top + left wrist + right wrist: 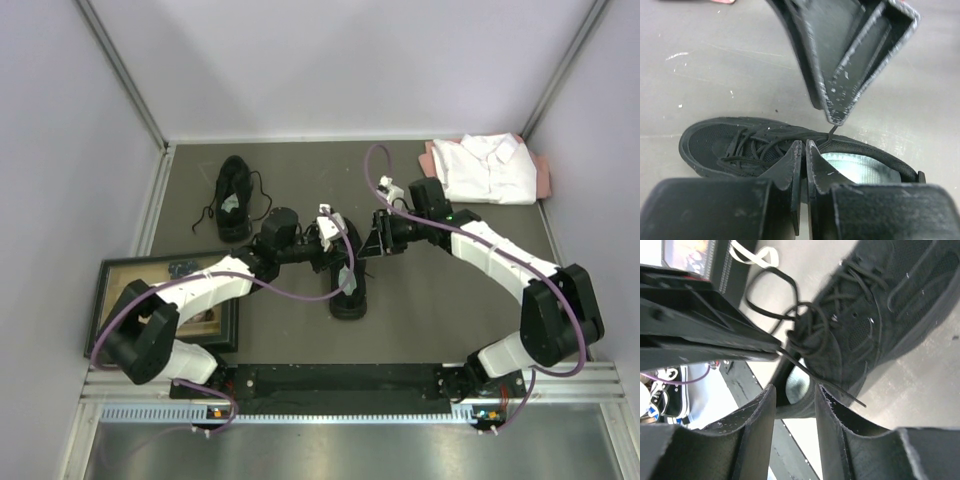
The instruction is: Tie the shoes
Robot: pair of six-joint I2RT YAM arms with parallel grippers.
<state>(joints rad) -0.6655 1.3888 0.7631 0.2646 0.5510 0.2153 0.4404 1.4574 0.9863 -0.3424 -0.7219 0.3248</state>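
Observation:
One black shoe (350, 295) lies in the middle of the table, its pale grey insole (860, 167) showing; it also shows in the right wrist view (880, 305). The second black shoe (233, 198) lies at the far left with its laces loose. My left gripper (803, 142) hovers over the middle shoe's opening, shut on a thin black lace (820, 377). The lace's free end sticks out toward my right gripper (795, 387). The right gripper is open, facing the left one (345, 243) closely, with the lace crossing in front of its fingers.
A folded white shirt (490, 168) lies on a pink cloth at the far right. A dark framed picture (200, 300) lies at the near left. A black rail (340, 385) runs along the front edge. Walls enclose the left, back and right sides.

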